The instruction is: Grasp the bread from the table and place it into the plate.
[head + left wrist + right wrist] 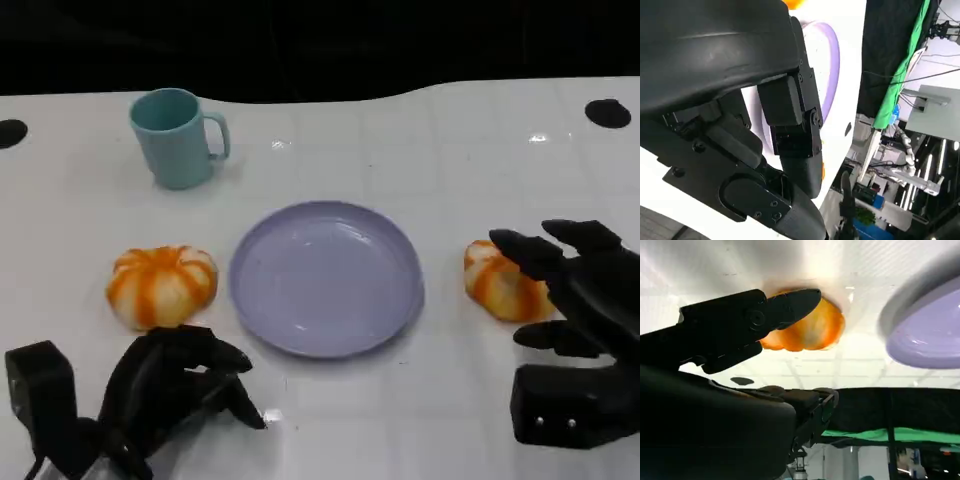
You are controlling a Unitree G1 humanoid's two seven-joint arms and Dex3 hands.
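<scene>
Two orange-and-white striped breads lie on the white table, one bread (160, 285) left of the lilac plate (325, 275) and one bread (503, 283) right of it. My right hand (575, 300) is at the right bread with its fingers apart, one finger reaching over the bread's far side. In the right wrist view a finger (785, 305) crosses in front of that bread (815, 332), which still sits on the table beside the plate (935, 325). My left hand (165, 385) rests near the front edge, below the left bread, fingers curled in and holding nothing.
A teal mug (175, 135) stands at the back left, handle to the right. The plate holds nothing. Black round marks sit at the table's far left and far right corners. Past the back edge it is dark.
</scene>
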